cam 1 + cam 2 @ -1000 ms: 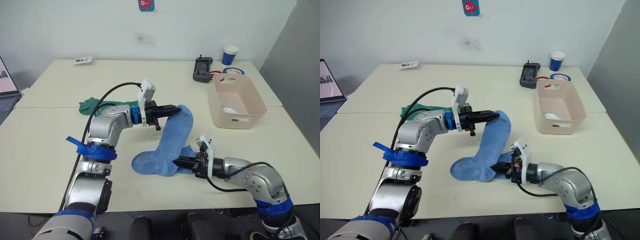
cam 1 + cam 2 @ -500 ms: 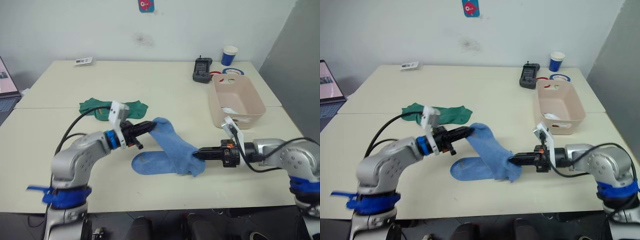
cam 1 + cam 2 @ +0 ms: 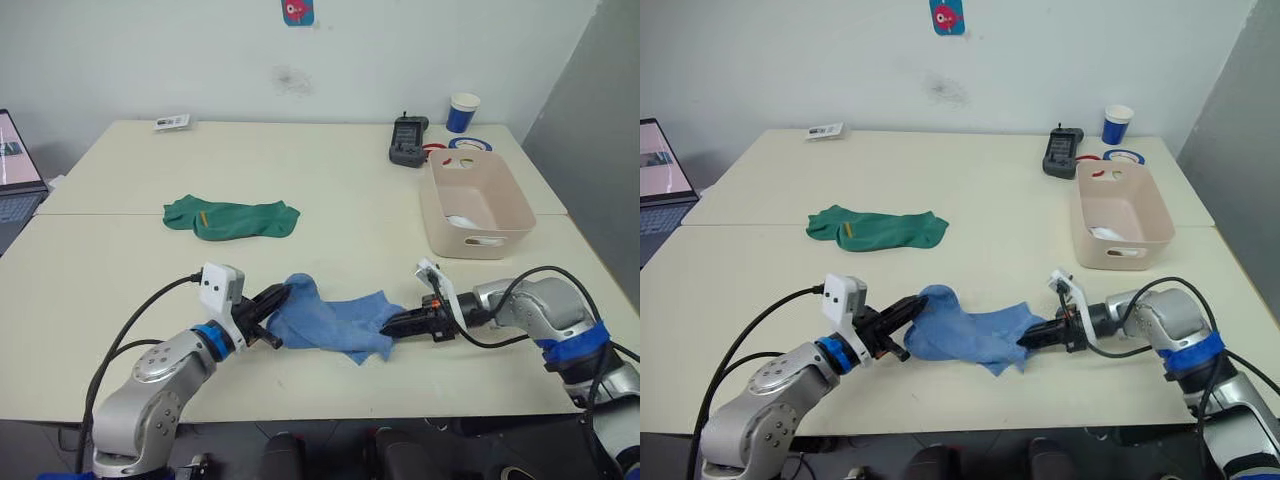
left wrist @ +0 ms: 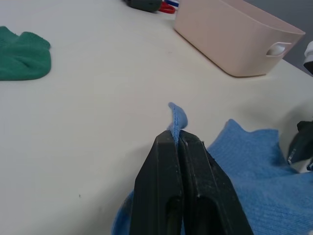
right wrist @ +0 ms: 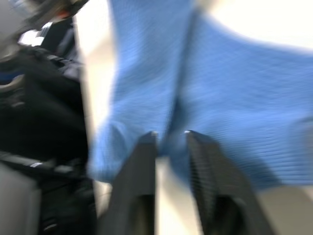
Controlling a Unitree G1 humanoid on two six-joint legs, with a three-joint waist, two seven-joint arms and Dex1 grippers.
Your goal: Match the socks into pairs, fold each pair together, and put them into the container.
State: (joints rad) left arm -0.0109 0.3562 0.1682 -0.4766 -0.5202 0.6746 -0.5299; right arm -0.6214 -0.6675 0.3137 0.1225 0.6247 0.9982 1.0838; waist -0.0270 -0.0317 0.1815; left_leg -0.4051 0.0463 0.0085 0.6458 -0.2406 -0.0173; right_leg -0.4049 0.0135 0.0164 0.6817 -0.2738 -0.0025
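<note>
i see the blue socks (image 3: 335, 322) bunched at table centre-front, left gripper (image 3: 277, 297) pinching their 9 o'clock end, right gripper (image 3: 392, 324) slightly open at the 3 o'clock end. tub (image 3: 505, 210) at 2 o'clock.

Both arms were rounded silver-grey metal shells with blue bands at the joints. Loose black cables looped along each forearm to a small white box at the wrist. Each ended in two slim black fingers.
</note>
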